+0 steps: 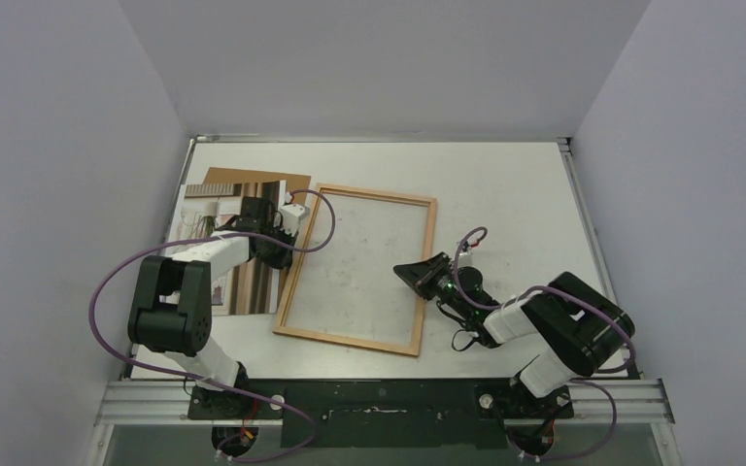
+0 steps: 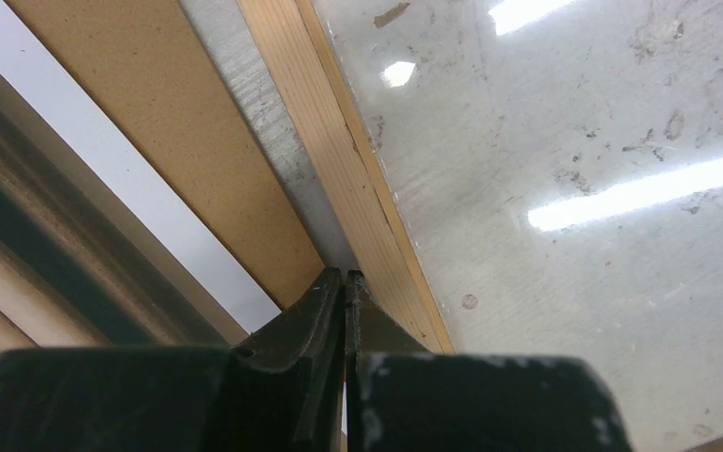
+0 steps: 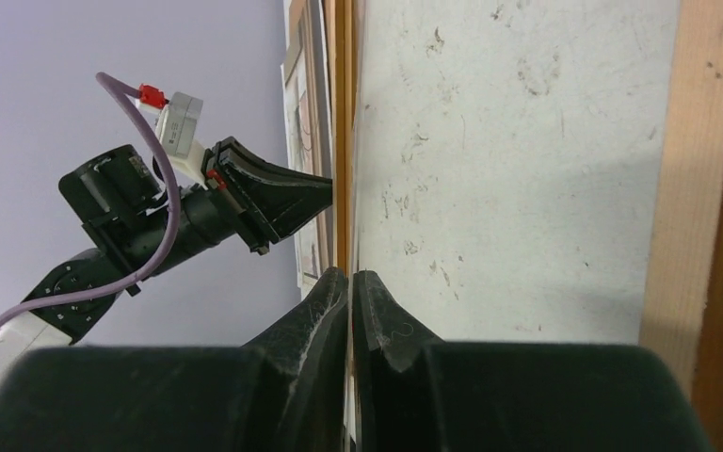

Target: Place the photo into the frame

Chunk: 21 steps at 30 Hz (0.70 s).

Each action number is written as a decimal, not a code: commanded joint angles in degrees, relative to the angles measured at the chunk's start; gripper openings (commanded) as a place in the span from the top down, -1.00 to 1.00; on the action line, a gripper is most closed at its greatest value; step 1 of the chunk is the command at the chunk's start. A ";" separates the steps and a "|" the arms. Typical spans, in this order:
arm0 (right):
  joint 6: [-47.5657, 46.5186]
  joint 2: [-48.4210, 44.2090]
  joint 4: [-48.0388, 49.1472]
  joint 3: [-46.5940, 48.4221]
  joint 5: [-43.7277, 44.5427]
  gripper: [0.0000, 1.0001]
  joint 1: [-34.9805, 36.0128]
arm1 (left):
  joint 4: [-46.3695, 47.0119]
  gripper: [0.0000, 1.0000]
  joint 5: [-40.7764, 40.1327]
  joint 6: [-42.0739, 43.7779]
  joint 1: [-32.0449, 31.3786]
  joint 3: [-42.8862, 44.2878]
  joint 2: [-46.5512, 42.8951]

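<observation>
Photo (image 1: pixel 253 291), a striped rectangular paper print, lies face up on the brown fibreboard sheet (image 1: pixel 253 177) at far left. My left gripper (image 2: pixel 345 276) is pinched shut, empty, at the left rail of the light-brown wooden frame (image 1: pixel 350 340). My right gripper (image 3: pixel 350 275), also shut, sits over its pane.

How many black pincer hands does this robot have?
2. The left hand sits shut at the frame's left border; the right hand, also shut, is over the pane near the right border. None seem hidden.
</observation>
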 commanded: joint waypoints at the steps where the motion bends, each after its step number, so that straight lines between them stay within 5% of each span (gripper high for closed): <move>1: -6.88 -5.73 -10.67 4.49 1.63 0.89 0.84 | -0.05 1.00 4.05 -0.80 -0.80 1.02 -2.19; 21: 3.19 0.44 13.33 2.07 -2.67 0.89 1.36 | -0.17 1.00 3.81 -0.82 -1.16 1.20 -2.16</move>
